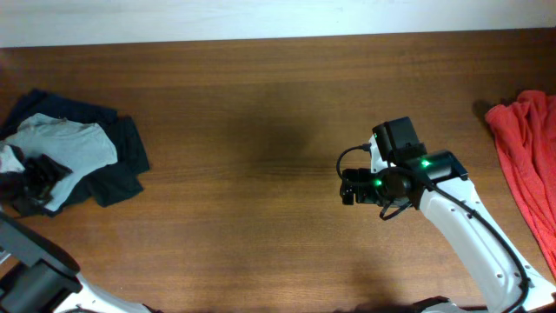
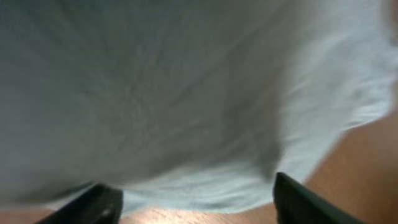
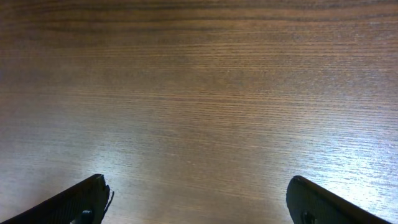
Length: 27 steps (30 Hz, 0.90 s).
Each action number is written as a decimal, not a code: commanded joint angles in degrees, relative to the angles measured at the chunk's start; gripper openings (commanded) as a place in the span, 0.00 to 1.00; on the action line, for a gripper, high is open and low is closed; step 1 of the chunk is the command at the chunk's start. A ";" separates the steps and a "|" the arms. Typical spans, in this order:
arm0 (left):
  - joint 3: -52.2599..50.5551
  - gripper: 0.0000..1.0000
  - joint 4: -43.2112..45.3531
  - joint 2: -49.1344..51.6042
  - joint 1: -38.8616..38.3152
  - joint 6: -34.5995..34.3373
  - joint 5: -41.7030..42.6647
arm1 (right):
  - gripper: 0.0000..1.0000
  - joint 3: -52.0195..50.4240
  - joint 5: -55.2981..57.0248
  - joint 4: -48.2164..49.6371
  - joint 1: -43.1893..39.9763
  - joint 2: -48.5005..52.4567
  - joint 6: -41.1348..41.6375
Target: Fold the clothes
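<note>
The clothes lie in two places. A pale grey-blue T-shirt (image 1: 65,146) is crumpled on top of a navy garment (image 1: 117,165) at the table's left edge, and a red garment (image 1: 526,161) lies at the right edge. My left gripper (image 1: 35,176) sits on the near side of the left pile. In the left wrist view the pale T-shirt (image 2: 186,93) fills the frame, and its hem lies between the spread fingers of the left gripper (image 2: 196,194). My right gripper (image 1: 350,187) hovers open over bare wood right of centre, and the right gripper (image 3: 199,190) has nothing between its fingers.
The brown wooden table (image 1: 243,130) runs between the two heaps. The right arm's white link (image 1: 469,235) slants in from the bottom right. The left arm's links fill the bottom left corner.
</note>
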 commanded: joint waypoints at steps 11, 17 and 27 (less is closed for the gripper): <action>-10.45 0.68 2.93 -8.17 -3.82 -3.10 13.44 | 0.96 0.70 -0.50 -0.26 -0.26 -0.81 0.02; -6.36 0.93 4.81 -23.47 -3.78 -3.19 10.78 | 0.97 0.70 -0.50 0.17 -0.28 -0.81 0.02; -6.23 0.92 -0.63 -33.16 -17.38 20.33 21.24 | 0.99 2.91 -1.46 5.09 -4.26 -0.81 0.07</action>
